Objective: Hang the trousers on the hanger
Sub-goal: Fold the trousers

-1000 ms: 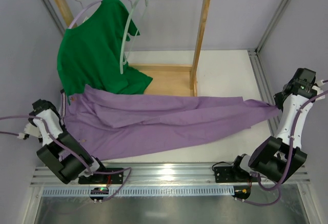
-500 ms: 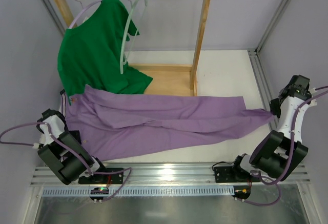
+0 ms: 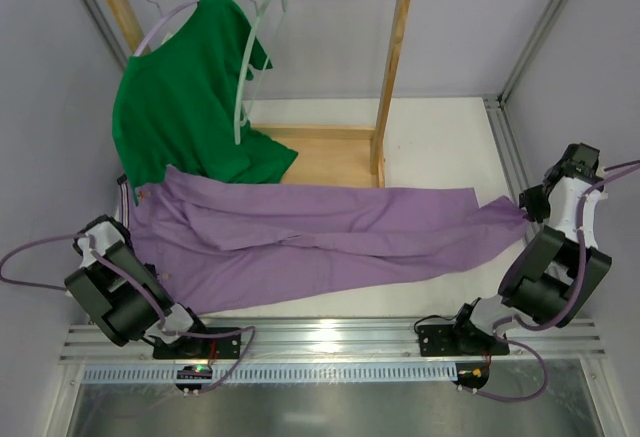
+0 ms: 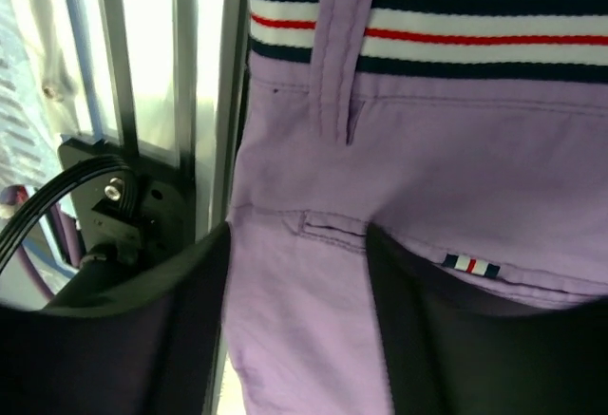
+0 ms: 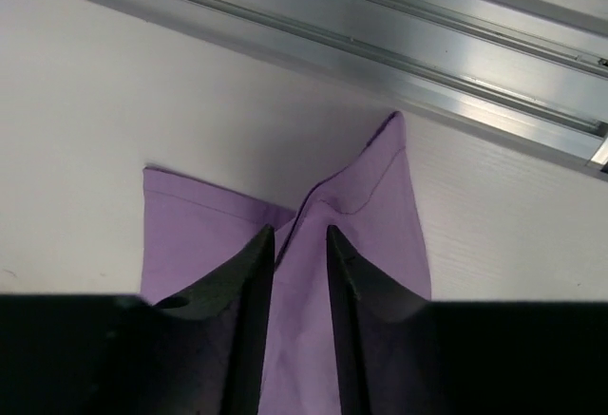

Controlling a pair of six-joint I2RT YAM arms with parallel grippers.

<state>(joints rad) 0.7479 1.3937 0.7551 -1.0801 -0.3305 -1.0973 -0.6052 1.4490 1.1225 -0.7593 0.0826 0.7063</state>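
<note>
The lilac trousers [image 3: 320, 232] lie spread across the table, waist at the left and leg ends at the right. My left gripper [image 3: 110, 241] is at the waist corner. In the left wrist view it [image 4: 296, 230] is partly open over the trousers [image 4: 427, 149] just below the striped waistband. My right gripper [image 3: 527, 204] is at the leg end. In the right wrist view it [image 5: 301, 232] is slightly open around a fold of the hem [image 5: 370, 216]. The pale grey-green hanger [image 3: 243, 67] hangs empty on the rail.
A wooden rack [image 3: 395, 67] stands at the back, its base board [image 3: 330, 157] on the table. A dark green T-shirt [image 3: 180, 107] hangs on a lavender hanger [image 3: 160, 25] at the rack's left. Aluminium frame rails [image 3: 505, 157] run along the table's right and near edges.
My right gripper has moved left and slightly back with the leg end, so the leg lies slacker. My left arm has drawn back toward the near edge, still at the waist.
</note>
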